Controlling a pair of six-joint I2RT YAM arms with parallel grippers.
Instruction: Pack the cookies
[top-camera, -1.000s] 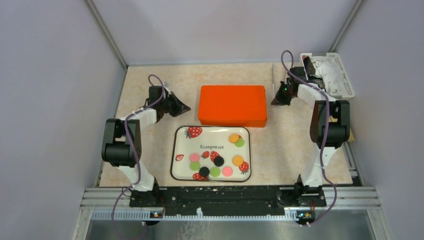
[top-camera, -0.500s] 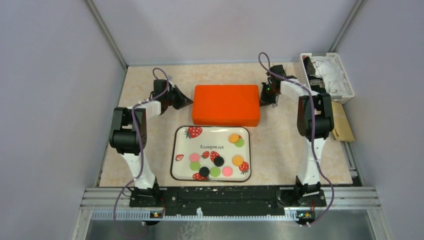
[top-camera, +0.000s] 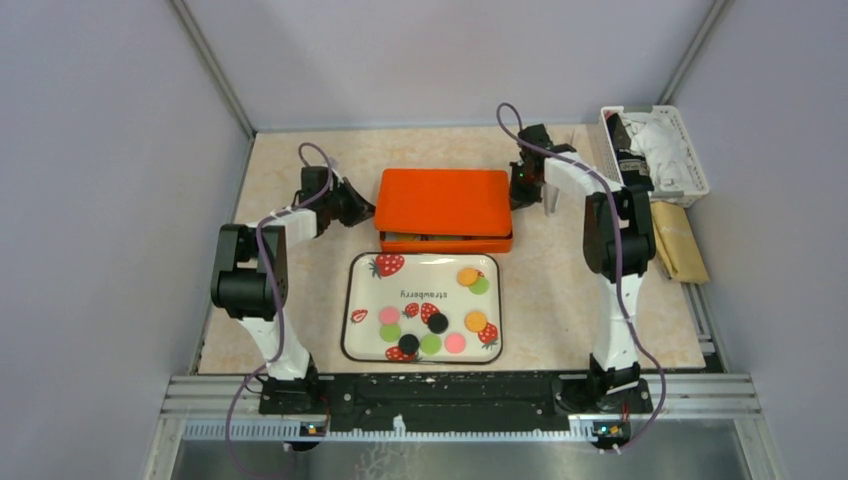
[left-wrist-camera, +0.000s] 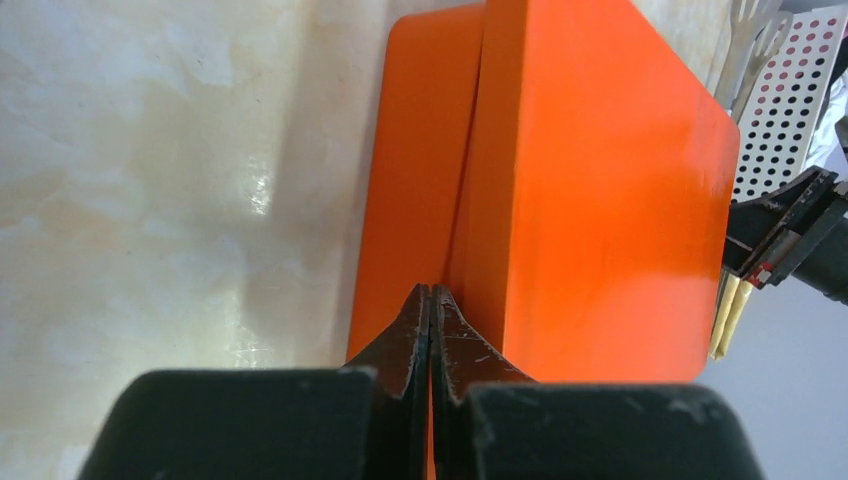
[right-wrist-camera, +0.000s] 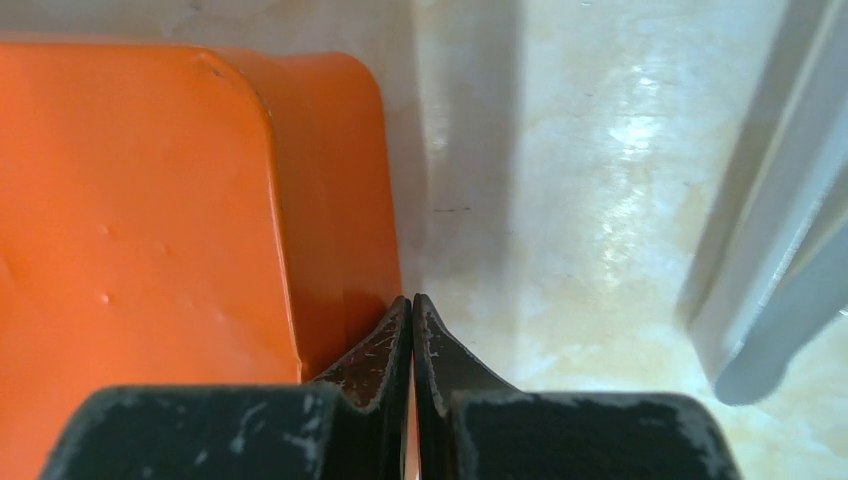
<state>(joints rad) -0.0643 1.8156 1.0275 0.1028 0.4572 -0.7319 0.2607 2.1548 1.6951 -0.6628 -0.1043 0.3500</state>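
The cookies (top-camera: 431, 320) are small orange, pink, green and black discs lying on a strawberry-print plate (top-camera: 352, 300) in front of the arms. Behind the plate stands an orange box whose lid (top-camera: 445, 200) sits raised, with a dark gap along its front edge (top-camera: 445, 237). My left gripper (top-camera: 372, 212) is shut at the lid's left end; in the left wrist view its tips (left-wrist-camera: 431, 290) meet at the seam between the lid (left-wrist-camera: 600, 200) and the base (left-wrist-camera: 420, 180). My right gripper (top-camera: 515, 195) is shut at the lid's right end (right-wrist-camera: 140, 200), its tips (right-wrist-camera: 411, 300) against the rim.
A white basket (top-camera: 690, 165) with cloth and dark items stands at the back right. A brown envelope (top-camera: 672, 240) lies below it by the right wall. Grey cell walls close in the table on three sides.
My right gripper has moved inward to the right end of the orange box. The box has shifted left, and its lid now sits raised with a gap at the front.
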